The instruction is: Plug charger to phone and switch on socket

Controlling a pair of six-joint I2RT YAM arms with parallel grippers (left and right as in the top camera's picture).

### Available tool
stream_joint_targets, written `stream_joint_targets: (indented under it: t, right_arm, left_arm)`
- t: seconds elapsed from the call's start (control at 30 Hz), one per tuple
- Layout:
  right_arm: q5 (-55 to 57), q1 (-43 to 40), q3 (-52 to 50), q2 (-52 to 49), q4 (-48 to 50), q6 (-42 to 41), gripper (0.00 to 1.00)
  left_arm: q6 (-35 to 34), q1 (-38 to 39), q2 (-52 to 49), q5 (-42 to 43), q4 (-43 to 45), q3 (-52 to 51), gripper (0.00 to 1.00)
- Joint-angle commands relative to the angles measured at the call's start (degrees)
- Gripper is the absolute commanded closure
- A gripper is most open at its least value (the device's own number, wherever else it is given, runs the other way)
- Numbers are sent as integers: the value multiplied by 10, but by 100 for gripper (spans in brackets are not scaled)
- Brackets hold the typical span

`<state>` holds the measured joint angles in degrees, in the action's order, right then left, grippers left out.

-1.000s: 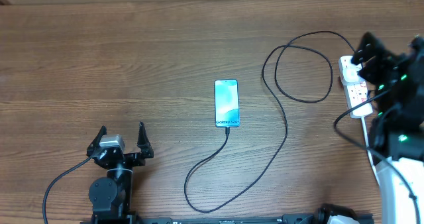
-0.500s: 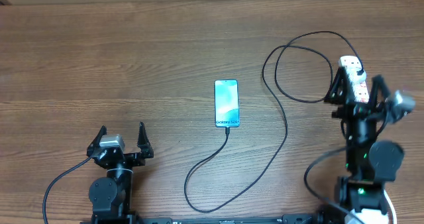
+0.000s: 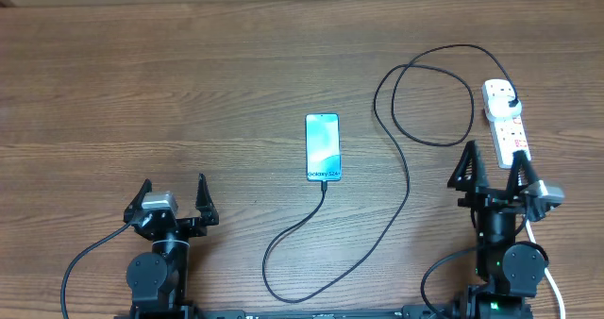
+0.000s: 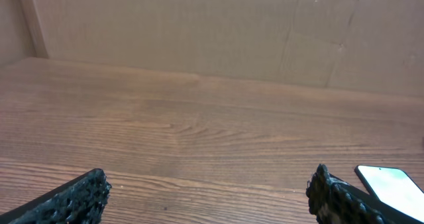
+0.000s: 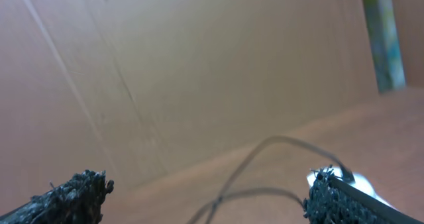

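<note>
The phone (image 3: 322,146) lies face up at mid-table, its light blue screen lit. The charger (image 3: 409,182), a thin black cable, meets the phone's near end, loops toward the table front, then runs back right to its white plug (image 3: 510,97) in the white socket (image 3: 507,125). My right gripper (image 3: 493,155) stands open just in front of the socket, touching nothing. My left gripper (image 3: 174,181) stands open at the front left, well clear of the phone. The left wrist view shows the phone (image 4: 394,188) past the right finger. The right wrist view, blurred, shows the cable (image 5: 265,150) and a bit of the socket (image 5: 361,181).
A thicker white cord (image 3: 547,277) runs from the socket toward the table's front right, beside the right arm. A cardboard wall (image 4: 212,32) stands behind the table. Bare wooden tabletop (image 3: 189,83) fills the left and back.
The right arm has drawn back from over the socket to the front right and is lower with its gripper open. The left arm, phone and cable have not moved.
</note>
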<state>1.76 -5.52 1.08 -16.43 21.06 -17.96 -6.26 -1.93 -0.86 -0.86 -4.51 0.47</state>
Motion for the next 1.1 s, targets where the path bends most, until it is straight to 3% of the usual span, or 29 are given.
stream_joint_targets:
  t: [0.0, 0.43, 0.67, 0.97, 1.07]
  right_arm:
    - [3, 5, -7, 38, -36, 6, 0]
    - [-21, 5, -6, 119, -202, 66, 0]
    - [-78, 5, -7, 157, -252, 177, 0]
    - [-65, 5, -6, 163, -256, 175, 0]
    - [-26, 6, -6, 163, -259, 123, 0]
  left_arm:
    - [-2, -3, 7, 3, 0, -2, 1]
    - [-2, -3, 7, 3, 0, -2, 0]
    - [-2, -3, 7, 3, 0, -2, 1]
    - [-2, -3, 7, 3, 0, -2, 0]
    - [-2, -3, 7, 3, 0, -2, 1]
